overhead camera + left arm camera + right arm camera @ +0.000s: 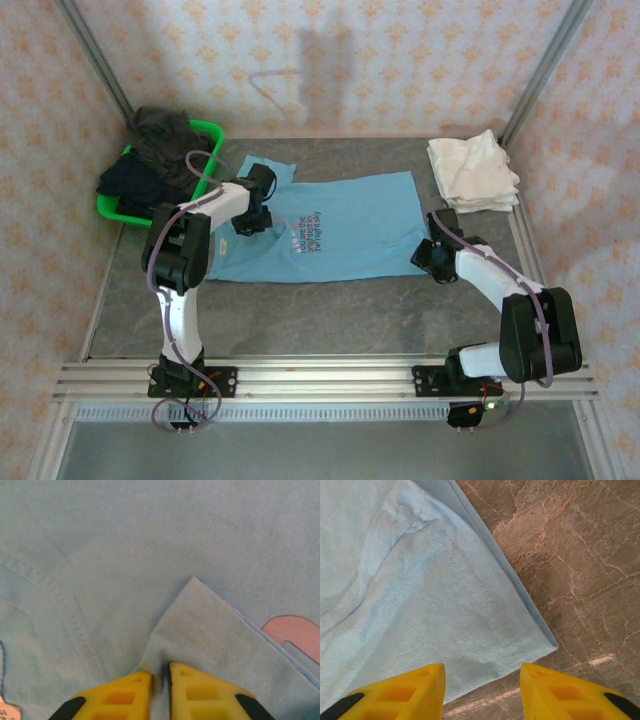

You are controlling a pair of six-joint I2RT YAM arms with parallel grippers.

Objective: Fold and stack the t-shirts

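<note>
Bottom of top view: an aluminium rail [320, 378] is seen across the frame w/ both arm bases bolted to it. Above it, a grey stone-look table [330, 310] is shown. A sky-blue t-shirt [350, 225] is spread flat at frame ctr, one sleeve sticking out at its upper left, hem to the right, chest print [308, 238] face up. The left gripper [247, 225] is set down on the shirt's left part, just left of the print. The right gripper [430, 258] is placed at the shirt's lower-right corner. A stack of folded cream-white t-shirts [472, 172] is seen upper right, apart from the blue one. A green basket [205, 130] w/ dark clothes [150, 150] is seen upper left, at the table's edge.

Left wrist view: yellow fingers [135, 692] at btm ctr are pressed nearly together, closing on a raised fold of the blue cloth. A stitched, folded-over flap is seen rising from them to a point at frame ctr. A bit of pink print is caught at the right edge.

Right wrist view: yellow fingers [420, 685] at the btm are held wide apart. The shirt's stitched hem corner is seen lying on the table, its tip toward lower right, just above the right finger. Bare table is seen upper right.
</note>
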